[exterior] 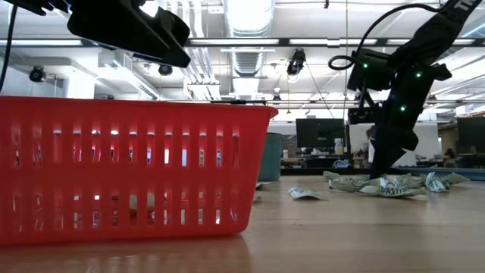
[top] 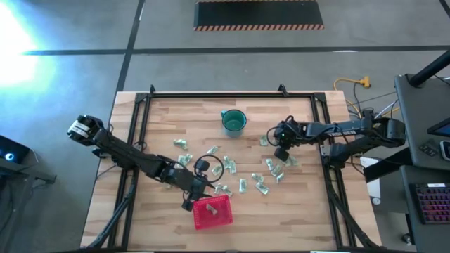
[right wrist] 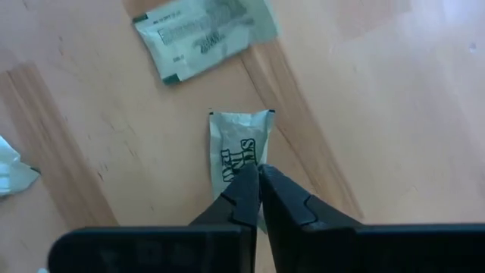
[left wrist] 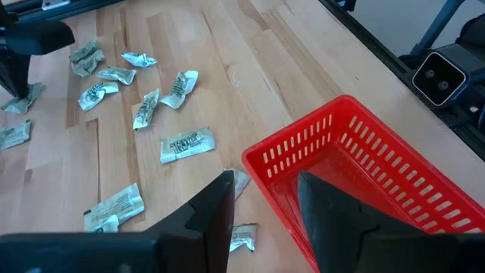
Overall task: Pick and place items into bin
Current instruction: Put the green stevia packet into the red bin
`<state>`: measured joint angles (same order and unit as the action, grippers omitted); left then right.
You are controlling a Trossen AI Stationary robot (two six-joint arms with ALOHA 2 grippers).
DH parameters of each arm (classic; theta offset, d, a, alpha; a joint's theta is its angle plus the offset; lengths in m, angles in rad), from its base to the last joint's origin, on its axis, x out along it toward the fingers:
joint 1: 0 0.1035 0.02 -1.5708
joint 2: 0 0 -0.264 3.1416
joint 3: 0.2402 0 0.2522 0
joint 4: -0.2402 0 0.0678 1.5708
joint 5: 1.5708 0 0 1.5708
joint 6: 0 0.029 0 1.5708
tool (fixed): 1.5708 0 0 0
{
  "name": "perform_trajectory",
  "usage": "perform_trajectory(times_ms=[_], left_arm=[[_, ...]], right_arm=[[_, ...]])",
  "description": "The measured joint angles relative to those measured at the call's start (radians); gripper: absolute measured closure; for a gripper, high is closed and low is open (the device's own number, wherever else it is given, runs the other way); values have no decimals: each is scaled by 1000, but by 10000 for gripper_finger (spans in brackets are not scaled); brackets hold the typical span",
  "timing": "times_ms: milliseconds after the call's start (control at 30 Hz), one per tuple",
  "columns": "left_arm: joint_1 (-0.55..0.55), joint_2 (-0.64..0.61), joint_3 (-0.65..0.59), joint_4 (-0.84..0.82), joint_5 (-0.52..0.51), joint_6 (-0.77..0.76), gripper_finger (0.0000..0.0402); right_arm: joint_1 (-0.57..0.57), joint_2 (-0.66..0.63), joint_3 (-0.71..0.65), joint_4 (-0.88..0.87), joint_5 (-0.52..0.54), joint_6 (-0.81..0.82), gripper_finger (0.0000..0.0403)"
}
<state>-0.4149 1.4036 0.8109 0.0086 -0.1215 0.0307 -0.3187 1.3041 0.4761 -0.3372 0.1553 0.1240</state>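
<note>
Down low, right hand (right wrist: 259, 176) pinches a pale green-printed packet (right wrist: 239, 148).

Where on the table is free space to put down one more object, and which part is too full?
Free: the bare wood left of the teal cup, behind the left arm, and the near right corner beside the red bin. Crowded: the middle strip of packets between the left gripper and the right gripper.

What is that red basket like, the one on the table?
The red basket is a small square bin of what looks like plastic, with low, slotted walls and an open top. It stands upright on the wooden table near its front edge. The left tool hangs open above one corner, not touching it. Pale packets lie just beside it.
</note>
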Motion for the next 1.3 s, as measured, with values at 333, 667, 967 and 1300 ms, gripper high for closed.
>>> perform_trajectory(times_ms=[333, 667, 967, 1300], left_arm=[[0, 0, 0, -1, 0, 0, 272], [0, 0, 2, -55, -33, 1, 272], [0, 0, -3, -158, -166, -2, 272], [0, 0, -3, -227, -219, -47, 272]], right_arm=[[3, -3, 25, 38, 0, -32, 394], [99, -22, 69, 113, -8, -91, 394], [250, -28, 139, 173, -11, -140, 394], [444, -28, 209, 284, -11, -215, 394]])
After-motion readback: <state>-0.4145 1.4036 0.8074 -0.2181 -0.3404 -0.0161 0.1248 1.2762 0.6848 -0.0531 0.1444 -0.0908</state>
